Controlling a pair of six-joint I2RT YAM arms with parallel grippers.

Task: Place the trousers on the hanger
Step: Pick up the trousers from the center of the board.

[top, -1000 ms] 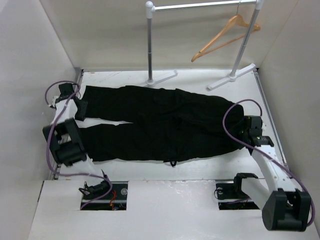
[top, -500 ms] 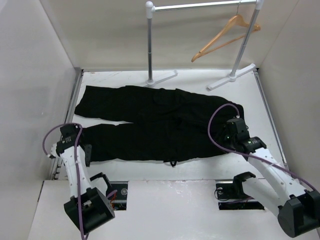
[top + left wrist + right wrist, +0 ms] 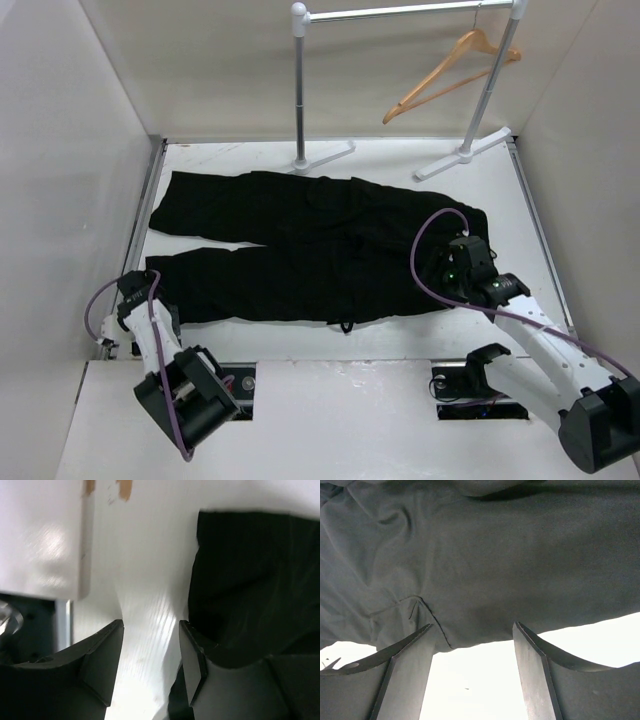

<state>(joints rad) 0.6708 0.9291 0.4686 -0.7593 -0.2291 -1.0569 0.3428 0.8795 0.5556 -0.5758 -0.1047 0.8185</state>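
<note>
The black trousers (image 3: 310, 245) lie flat across the table, legs to the left and waist to the right. The tan wooden hanger (image 3: 450, 75) hangs on the rack at the back right. My left gripper (image 3: 163, 312) is open and low at the near leg's cuff. In the left wrist view the gripper (image 3: 150, 655) has bare table between its fingers and the cuff (image 3: 250, 580) under its right finger. My right gripper (image 3: 446, 268) is open over the waist end. In the right wrist view the gripper (image 3: 472, 645) is empty, with the cloth's edge (image 3: 480, 570) between its fingertips.
The silver-and-white clothes rack (image 3: 299, 90) stands at the back, its feet (image 3: 325, 155) on the table just behind the trousers. White walls close in the left, right and back. A raised ledge (image 3: 45, 540) lies on the near side of the left gripper.
My left arm has swung from the far leg's cuff to the near leg's cuff at the front left. My right gripper has moved left onto the waist end.
</note>
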